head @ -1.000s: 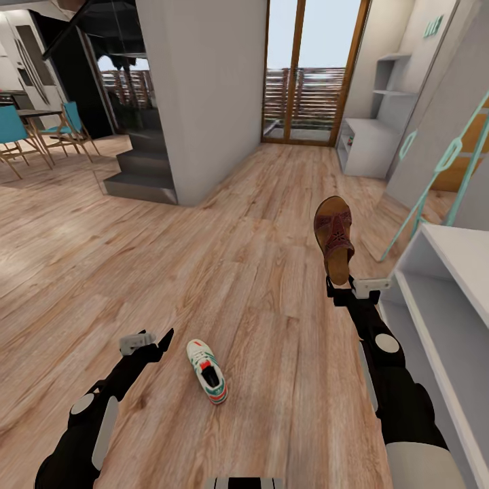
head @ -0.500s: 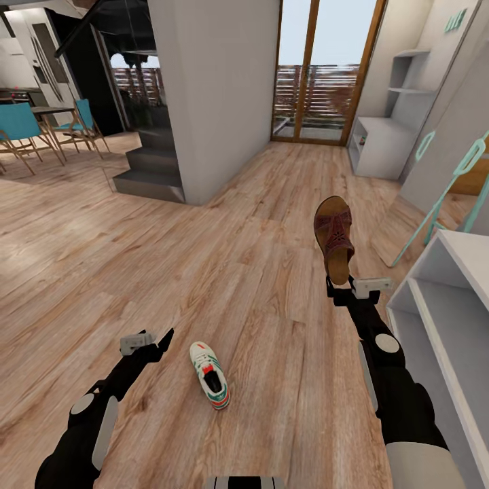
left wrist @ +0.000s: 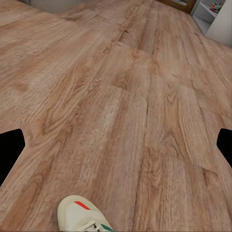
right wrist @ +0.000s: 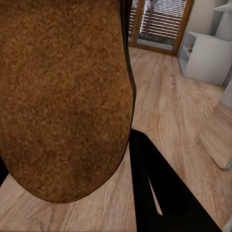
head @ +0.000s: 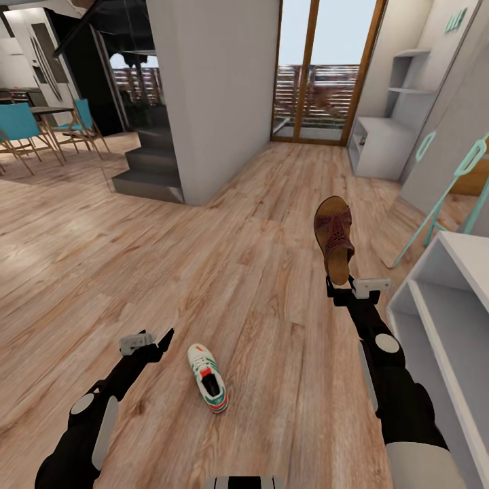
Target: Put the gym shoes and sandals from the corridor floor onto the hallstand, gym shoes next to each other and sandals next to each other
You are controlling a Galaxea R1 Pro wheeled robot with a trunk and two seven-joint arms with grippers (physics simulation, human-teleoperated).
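A dark brown sandal [head: 333, 238] stands upright above the floor, its heel end gripped by my right gripper [head: 338, 285], which is shut on it. Its brown insole [right wrist: 63, 96] looms close in the right wrist view, beside one black finger [right wrist: 154, 183]. One white gym shoe [head: 208, 377] with green stripes lies on the corridor floor [head: 238, 272], just right of my open left gripper [head: 157, 339]. The shoe's toe [left wrist: 79, 215] shows in the left wrist view. The hallstand [head: 377, 146] with stepped upper shelves stands far ahead on the right by the glass door; it appears again as the pale hallstand [right wrist: 208, 58].
A low white shelf unit [head: 441, 305] stands close on my right. A grey wall block [head: 217, 88] and dark steps [head: 149, 173] are ahead on the left. Teal chairs [head: 27, 129] and a table sit at the far left. A glass door [head: 326, 75] closes the corridor's end.
The whole view has shifted a little, so the camera turned slightly left. Both arms keep their pose, and the sandal stays in the right gripper.
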